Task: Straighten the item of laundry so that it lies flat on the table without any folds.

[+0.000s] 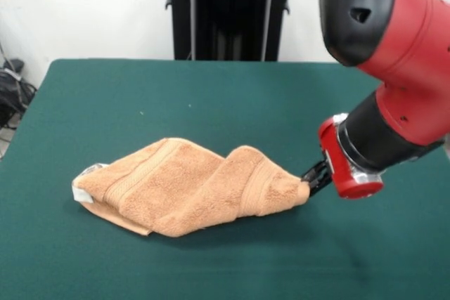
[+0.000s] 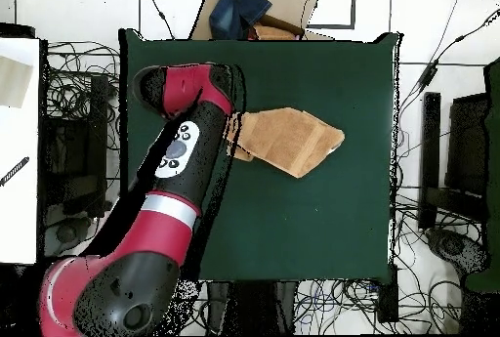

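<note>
The item of laundry point(image 1: 190, 187) is an orange-tan terry towel, folded and twisted on the green table point(image 1: 211, 103). A white tag shows at its left end in the front view. Its right corner is drawn to a point, and my gripper point(image 1: 311, 178) is shut on that corner, low over the table. In the overhead view the towel point(image 2: 291, 140) lies right of the red arm, which hides the gripper there.
The red and black arm point(image 1: 394, 68) fills the upper right of the front view. Cables and equipment point(image 2: 73, 128) surround the table in the overhead view. A cardboard box with blue cloth point(image 2: 254, 11) sits past the table's top edge.
</note>
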You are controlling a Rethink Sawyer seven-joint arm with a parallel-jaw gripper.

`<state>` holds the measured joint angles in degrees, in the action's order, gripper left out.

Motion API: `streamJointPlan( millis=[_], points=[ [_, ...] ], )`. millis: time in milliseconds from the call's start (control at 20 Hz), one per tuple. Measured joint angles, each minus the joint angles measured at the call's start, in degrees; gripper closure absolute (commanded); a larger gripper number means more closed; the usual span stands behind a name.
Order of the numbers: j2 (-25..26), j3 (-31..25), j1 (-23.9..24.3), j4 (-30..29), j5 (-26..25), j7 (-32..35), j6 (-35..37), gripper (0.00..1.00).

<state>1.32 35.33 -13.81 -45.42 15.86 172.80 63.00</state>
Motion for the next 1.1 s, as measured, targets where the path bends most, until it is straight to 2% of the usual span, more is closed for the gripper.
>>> streamJointPlan(
  millis=[1100],
  points=[
    [-3.48, -2.03, 2.28, -0.07, -0.02, 0.00, 1.17, 1.00]
  ],
)
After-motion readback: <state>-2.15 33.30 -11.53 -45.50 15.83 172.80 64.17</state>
